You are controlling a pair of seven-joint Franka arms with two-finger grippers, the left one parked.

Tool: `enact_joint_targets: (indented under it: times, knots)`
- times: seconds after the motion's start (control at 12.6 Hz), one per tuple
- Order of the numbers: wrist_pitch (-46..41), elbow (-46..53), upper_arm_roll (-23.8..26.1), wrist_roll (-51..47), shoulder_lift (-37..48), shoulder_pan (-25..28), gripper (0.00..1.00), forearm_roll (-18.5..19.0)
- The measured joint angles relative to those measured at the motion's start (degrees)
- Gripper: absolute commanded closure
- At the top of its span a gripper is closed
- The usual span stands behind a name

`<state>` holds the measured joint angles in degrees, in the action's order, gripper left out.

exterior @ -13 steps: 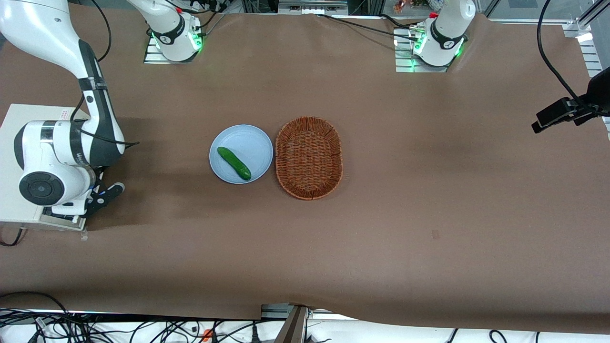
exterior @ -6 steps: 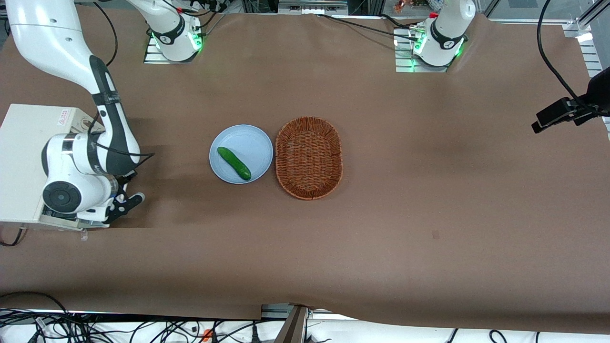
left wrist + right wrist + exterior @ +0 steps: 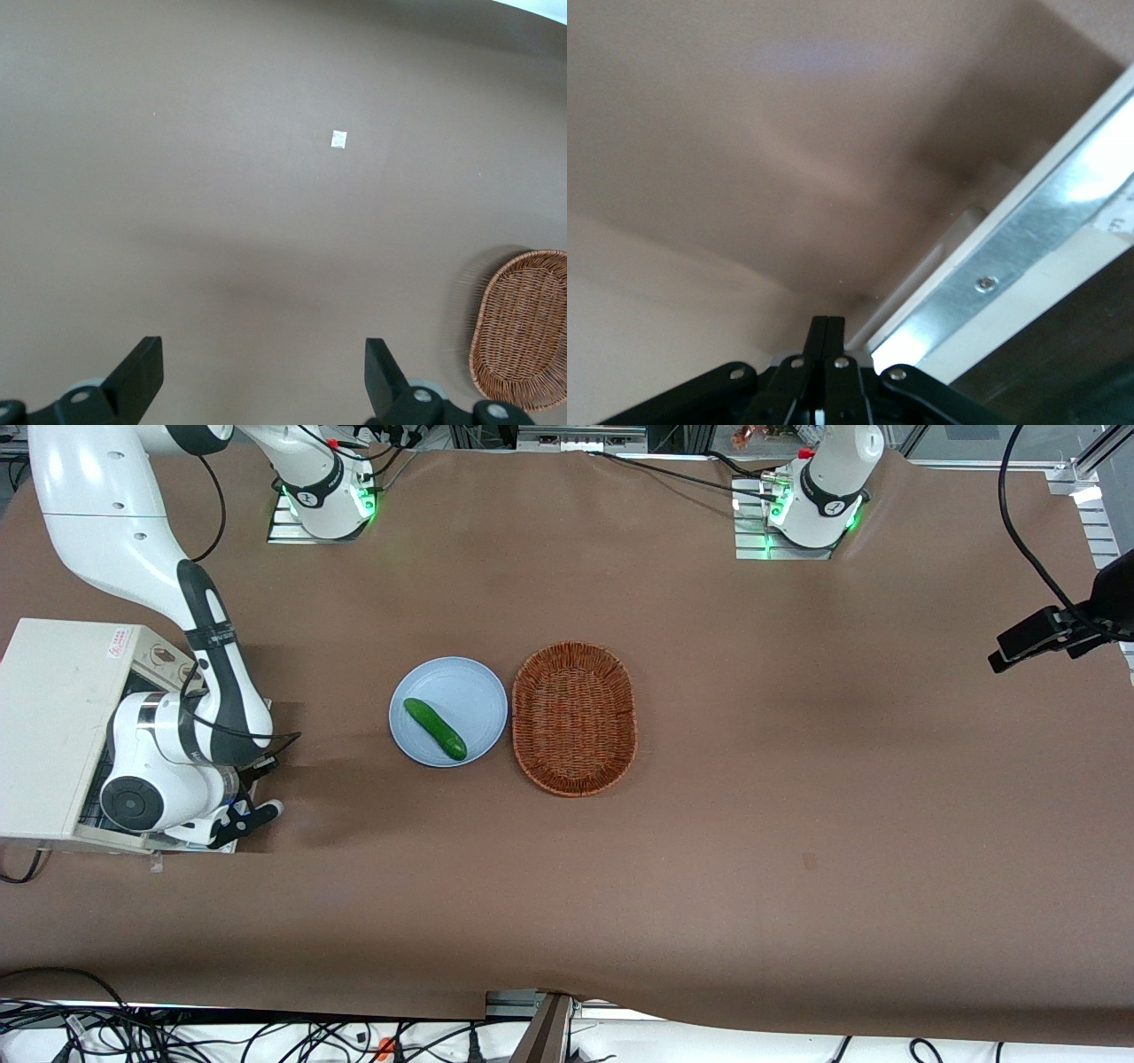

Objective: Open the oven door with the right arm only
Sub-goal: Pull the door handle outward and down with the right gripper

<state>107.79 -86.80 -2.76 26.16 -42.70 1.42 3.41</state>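
The off-white oven (image 3: pixel 55 726) stands at the working arm's end of the table, its front facing the blue plate. The oven door (image 3: pixel 115 836) hangs partly open from that front, mostly hidden under the right arm (image 3: pixel 168 766). The right wrist view shows the door's (image 3: pixel 1028 257) shiny metal inner side and a strip of dark glass close beside the gripper. My right gripper (image 3: pixel 257 817) (image 3: pixel 829 329) sits low at the door's outer edge, on the plate's side of the oven. Its fingers are shut together with nothing between them.
A blue plate (image 3: pixel 469 682) holding a green cucumber (image 3: pixel 435 728) lies mid-table. A brown wicker basket (image 3: pixel 574 717) (image 3: pixel 523 332) sits beside the plate, toward the parked arm's end. Cables run along the table edge nearest the front camera.
The right arm's wrist and gripper have moved away from the oven toward the plate. More of the oven's top and knob panel now shows, and the door has swung further open.
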Motion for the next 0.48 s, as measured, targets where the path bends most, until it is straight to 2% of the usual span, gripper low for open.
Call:
enact_joint_targets:
  times: [0.32, 0.48]
  knots:
    - [-0.8, 0.0, -0.4, -7.0, -0.1, -0.5, 1.0, -5.3]
    - [-1.3, 0.1, -0.2, -8.6, 0.0, -0.2, 1.0, -5.7]
